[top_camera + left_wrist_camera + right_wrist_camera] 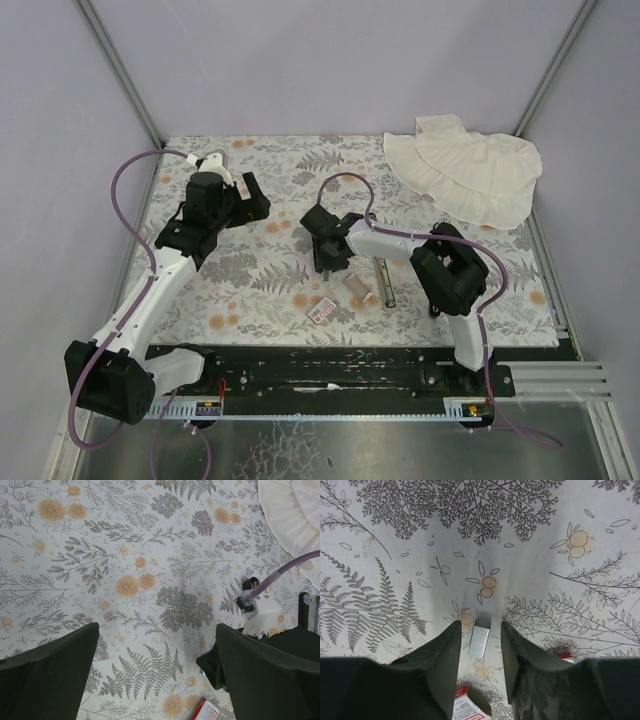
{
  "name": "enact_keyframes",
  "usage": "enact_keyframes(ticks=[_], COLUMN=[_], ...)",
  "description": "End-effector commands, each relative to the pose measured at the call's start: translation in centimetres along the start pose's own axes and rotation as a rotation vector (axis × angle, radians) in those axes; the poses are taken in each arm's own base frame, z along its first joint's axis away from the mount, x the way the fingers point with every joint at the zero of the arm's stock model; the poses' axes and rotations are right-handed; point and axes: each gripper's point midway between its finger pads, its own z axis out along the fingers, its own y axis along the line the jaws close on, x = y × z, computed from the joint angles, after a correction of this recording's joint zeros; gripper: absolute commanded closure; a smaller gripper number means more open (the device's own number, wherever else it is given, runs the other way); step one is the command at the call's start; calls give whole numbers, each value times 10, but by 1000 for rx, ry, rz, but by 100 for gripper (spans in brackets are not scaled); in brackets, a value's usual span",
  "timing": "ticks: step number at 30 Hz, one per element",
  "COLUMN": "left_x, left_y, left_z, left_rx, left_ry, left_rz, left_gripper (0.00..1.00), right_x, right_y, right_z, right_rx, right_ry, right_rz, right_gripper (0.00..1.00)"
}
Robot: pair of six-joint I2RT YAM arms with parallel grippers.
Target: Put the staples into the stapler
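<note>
A short silver-grey strip of staples (479,638) lies flat on the floral cloth between the fingers of my right gripper (479,627). The jaws are open and stand on either side of the strip with a gap on each side. In the top view that gripper (328,262) points down at mid-table. A white box piece with a pink-red label (321,310) lies just in front of it, and it also shows in the right wrist view (467,706) and the left wrist view (205,711). A tan box piece (357,290) lies beside it. A slim dark bar (387,278), perhaps the stapler, lies right of that. My left gripper (250,198) is open and empty above the cloth (157,630).
A cream ruffled cloth (468,170) lies at the back right and shows in the left wrist view (292,515). The right arm's wrist (260,612) is close to my left gripper's right finger. A second red-and-white bit (563,655) peeks out by the right finger.
</note>
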Motion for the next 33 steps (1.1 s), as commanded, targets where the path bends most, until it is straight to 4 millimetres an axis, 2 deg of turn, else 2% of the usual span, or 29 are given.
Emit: enact_keyframes(ticks=[1,9,14,24,29,33], left_x=[-11,-11,-11,-8,-5,-2], left_y=[1,4,7,13,18,22], left_z=[1,3,4,7,8,8], left_rx=[1,0,1,-3,-18,-34], left_ry=[-35,-31,-27,-16,-10,-8], left_rz=[8,-5,-18,-36,-38,-36], left_gripper=[0,0,0,0,0,0], right_x=[-6,0,5,16,-5,-30], right_y=[2,-1,-7,-2,9,16], right_z=[-2,4,5,8,-18,-56], right_rx=[38,82,128,117,48,-26], right_ry=[-27,-23,-19,4,-80,-204], right_rz=[-24,-59,-101,-156,-206,-235], right_gripper=[59,70,71,78,83,84])
